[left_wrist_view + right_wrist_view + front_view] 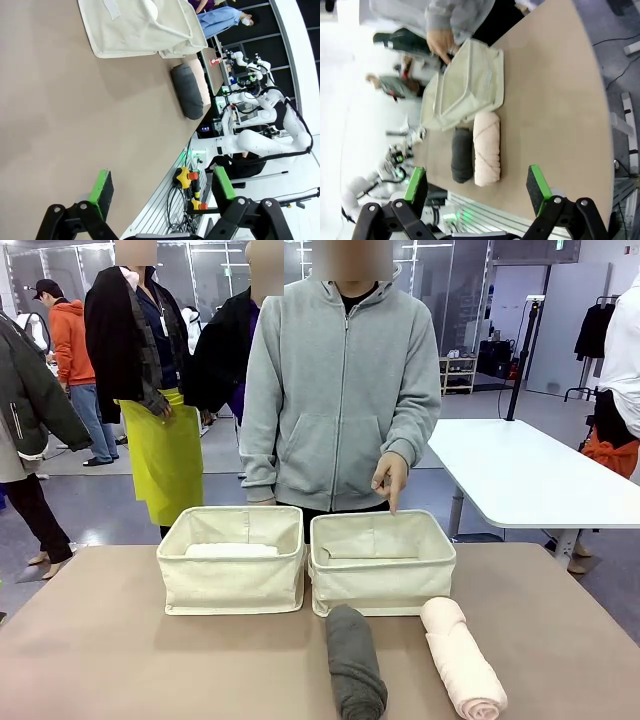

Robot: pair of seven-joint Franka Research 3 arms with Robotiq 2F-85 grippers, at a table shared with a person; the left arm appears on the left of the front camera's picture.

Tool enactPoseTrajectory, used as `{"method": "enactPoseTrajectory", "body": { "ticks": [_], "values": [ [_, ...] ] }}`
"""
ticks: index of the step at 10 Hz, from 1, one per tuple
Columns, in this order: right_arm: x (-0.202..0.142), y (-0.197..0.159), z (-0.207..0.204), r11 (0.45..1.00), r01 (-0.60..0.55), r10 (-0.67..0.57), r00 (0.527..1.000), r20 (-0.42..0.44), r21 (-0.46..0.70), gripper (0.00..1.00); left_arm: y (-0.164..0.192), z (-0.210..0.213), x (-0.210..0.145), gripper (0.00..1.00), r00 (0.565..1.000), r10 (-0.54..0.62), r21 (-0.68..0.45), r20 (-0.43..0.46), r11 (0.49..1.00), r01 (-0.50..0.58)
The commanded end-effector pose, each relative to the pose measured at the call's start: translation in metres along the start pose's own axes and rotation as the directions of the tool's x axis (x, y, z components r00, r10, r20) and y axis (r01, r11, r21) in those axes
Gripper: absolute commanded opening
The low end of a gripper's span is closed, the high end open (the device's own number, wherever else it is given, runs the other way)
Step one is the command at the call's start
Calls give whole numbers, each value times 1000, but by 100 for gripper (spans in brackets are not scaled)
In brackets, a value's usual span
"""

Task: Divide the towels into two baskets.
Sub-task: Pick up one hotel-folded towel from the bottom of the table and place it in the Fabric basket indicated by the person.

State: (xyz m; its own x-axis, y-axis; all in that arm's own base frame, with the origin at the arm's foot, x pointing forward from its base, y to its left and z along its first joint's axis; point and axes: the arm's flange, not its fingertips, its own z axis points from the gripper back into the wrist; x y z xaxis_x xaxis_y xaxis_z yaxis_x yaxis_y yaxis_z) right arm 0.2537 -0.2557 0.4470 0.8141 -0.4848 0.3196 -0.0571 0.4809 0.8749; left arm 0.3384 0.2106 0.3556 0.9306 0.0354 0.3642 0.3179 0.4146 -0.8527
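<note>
The person's hand [390, 478] pointed down over the right basket [385, 585], while the left gripper [162, 192] and right gripper [476, 185] hung spread short of it.

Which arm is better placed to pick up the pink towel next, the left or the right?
Probably the right. The pink towel lies right of the grey towel, and the open right gripper faces it directly. The left gripper, also open, has the grey towel in between.
</note>
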Motion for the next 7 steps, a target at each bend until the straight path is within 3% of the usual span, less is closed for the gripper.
{"method": "enactPoseTrajectory", "body": {
  "ticks": [1,4,7],
  "values": [
    [0,31,-42,991,-115,103,982,-158,-73,100,-4,3,0,100,1000,-7,1,13,1000,7],
    [-20,77,-157,925,-323,221,885,-409,-200,100,-4,3,0,100,1000,-7,1,13,1000,7],
    [-42,103,-237,836,-456,253,814,-523,-305,100,-4,3,0,100,1000,-7,1,13,1000,7]
  ]
}}
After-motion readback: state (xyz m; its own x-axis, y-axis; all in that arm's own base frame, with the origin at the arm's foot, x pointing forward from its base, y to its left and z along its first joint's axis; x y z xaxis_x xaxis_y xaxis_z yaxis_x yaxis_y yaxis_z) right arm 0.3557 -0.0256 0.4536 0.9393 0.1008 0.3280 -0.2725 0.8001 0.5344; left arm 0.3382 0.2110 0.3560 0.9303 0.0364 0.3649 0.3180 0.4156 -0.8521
